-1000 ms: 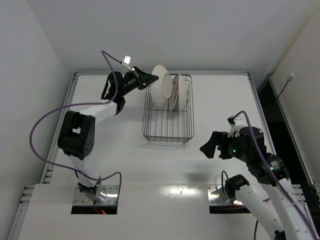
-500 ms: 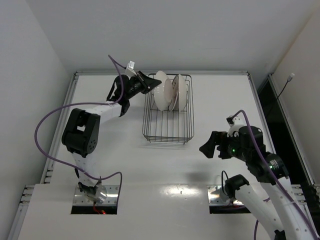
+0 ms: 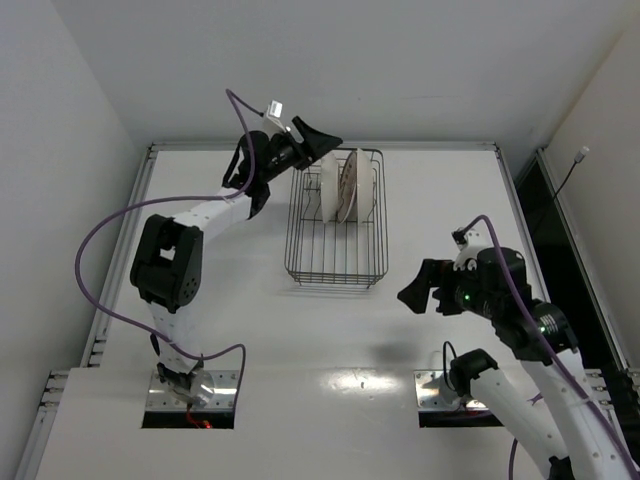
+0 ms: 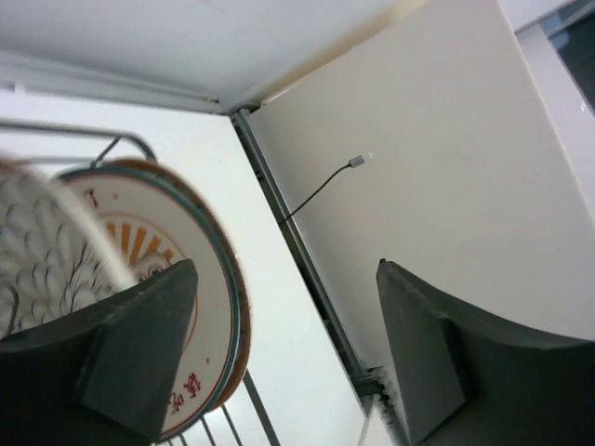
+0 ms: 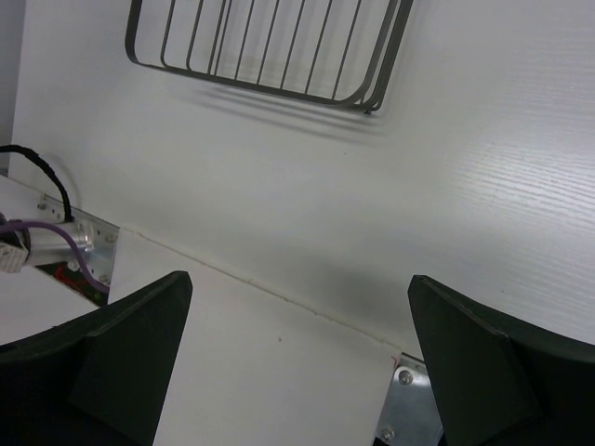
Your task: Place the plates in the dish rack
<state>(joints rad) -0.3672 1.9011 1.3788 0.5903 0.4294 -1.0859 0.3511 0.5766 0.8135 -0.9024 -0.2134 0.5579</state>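
The plates [image 3: 346, 186] stand on edge side by side in the far end of the dish rack [image 3: 335, 279], a dark wire basket. My left gripper [image 3: 318, 137] hangs open just above the rack's far left corner, holding nothing. In the left wrist view a scale-patterned plate [image 4: 42, 251] and a sunburst plate [image 4: 139, 228] with red characters stand left of the open left gripper [image 4: 288, 344], partly behind its left finger [image 4: 139, 344]. A rack wire [image 4: 256, 413] shows below them. My right gripper [image 3: 414, 291] stands open over bare table, right of the rack's near end.
The rack's near end [image 5: 270, 56] holds no plates. Metal rails [image 3: 512, 190] edge the table, with walls close on both sides. A thin cable [image 4: 321, 190] hangs on the right wall. Base plates [image 5: 414, 404] and purple cables [image 3: 90, 290] lie at the near edge.
My left gripper has opened and let go of the plate, which now stands in the rack with the others. The gripper has moved to the right above the rack. The right arm has moved only slightly.
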